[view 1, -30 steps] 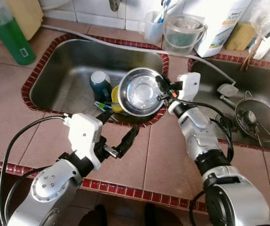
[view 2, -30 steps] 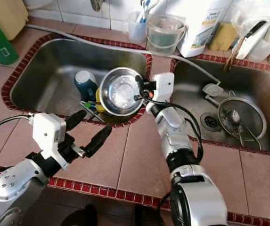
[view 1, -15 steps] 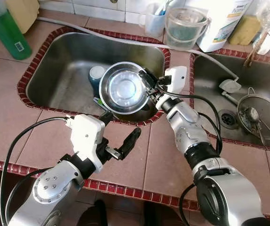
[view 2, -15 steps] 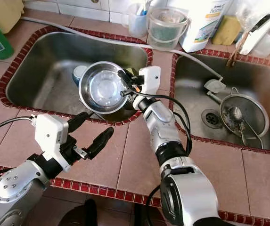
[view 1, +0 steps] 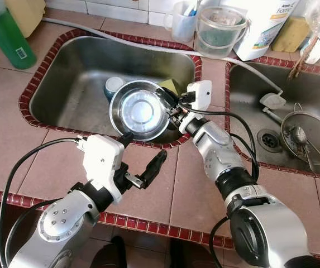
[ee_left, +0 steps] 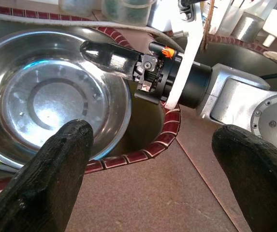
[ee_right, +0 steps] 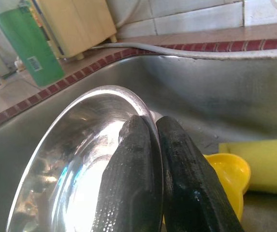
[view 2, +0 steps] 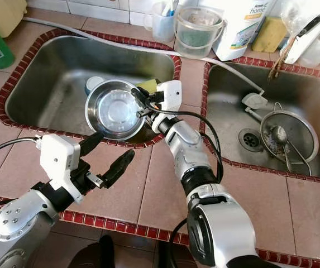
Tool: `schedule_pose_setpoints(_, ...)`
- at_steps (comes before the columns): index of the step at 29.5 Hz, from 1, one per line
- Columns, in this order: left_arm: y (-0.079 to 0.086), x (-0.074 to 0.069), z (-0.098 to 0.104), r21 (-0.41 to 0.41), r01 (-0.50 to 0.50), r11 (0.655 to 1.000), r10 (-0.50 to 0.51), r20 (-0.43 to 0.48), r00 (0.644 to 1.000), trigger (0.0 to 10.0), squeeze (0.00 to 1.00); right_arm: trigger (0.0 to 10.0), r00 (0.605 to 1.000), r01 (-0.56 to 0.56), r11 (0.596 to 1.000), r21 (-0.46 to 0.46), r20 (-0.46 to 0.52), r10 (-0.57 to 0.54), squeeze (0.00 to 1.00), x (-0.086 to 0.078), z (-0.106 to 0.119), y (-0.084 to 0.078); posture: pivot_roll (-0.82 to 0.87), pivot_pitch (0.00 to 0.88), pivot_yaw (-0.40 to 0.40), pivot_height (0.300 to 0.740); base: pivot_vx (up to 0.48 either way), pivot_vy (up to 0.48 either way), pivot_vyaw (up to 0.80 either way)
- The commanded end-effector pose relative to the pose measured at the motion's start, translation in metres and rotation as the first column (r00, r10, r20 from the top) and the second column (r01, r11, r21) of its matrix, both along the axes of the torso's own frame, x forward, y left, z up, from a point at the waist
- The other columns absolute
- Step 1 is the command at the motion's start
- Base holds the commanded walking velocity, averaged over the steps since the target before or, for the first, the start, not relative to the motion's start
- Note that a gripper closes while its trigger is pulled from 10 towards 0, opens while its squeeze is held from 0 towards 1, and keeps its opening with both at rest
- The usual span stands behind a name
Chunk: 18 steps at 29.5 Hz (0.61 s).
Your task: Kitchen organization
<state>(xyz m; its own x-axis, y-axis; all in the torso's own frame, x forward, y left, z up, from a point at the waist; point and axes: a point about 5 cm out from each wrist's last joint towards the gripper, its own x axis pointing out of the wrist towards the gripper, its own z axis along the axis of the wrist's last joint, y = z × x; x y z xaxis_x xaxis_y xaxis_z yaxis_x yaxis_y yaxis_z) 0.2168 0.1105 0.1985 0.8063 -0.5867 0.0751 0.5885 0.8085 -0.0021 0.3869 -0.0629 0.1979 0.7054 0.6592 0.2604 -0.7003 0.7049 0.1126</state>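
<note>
A round steel bowl [view 1: 139, 109] hangs tilted over the front of the left sink [view 1: 70, 84]. My right gripper [view 1: 168, 104] is shut on the bowl's right rim, one finger inside and one outside [ee_right: 133, 183]. The left wrist view shows the bowl [ee_left: 46, 104] and the right gripper's finger lying across its rim. My left gripper [view 1: 143, 152] is open over the tiled counter just in front of the sink, with nothing between its fingers [ee_left: 56, 174].
In the left sink lie a teal cup [view 1: 114, 86], a yellow sponge [view 1: 168, 85] and a small yellow dish [ee_right: 227, 176]. A green bottle [view 1: 9, 36] stands far left. Plastic tubs [view 1: 218, 30] and a white jug [view 1: 266, 22] line the back. A strainer [view 1: 307, 139] sits in the right sink.
My right gripper has carried the bowl to the left and lower over the left sink. The yellow sponge behind it has come into sight. My left arm has stayed put.
</note>
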Motion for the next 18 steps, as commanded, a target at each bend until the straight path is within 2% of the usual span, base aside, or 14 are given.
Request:
schedule_pose_setpoints(1,-0.003,-0.0055,0.0023,-0.01,0.02,1.0,-0.02,0.002,1.0,10.0,0.0,10.0,0.998,-0.045,0.999,-0.02,-0.048,0.044,1.0,-0.0023,-0.0104,0.0035,-0.05,0.34,-0.063,0.74,0.0,0.0,0.0)
schedule_pose_setpoints(18,-0.0025,-0.0059,0.0032,-0.016,0.014,1.0,-0.014,-0.001,1.0,10.0,0.0,10.0,0.997,-0.055,0.998,-0.016,-0.053,0.054,1.0,-0.0014,-0.0101,-0.0008,-0.05,0.338,-0.062,0.74,0.0,0.0,0.0)
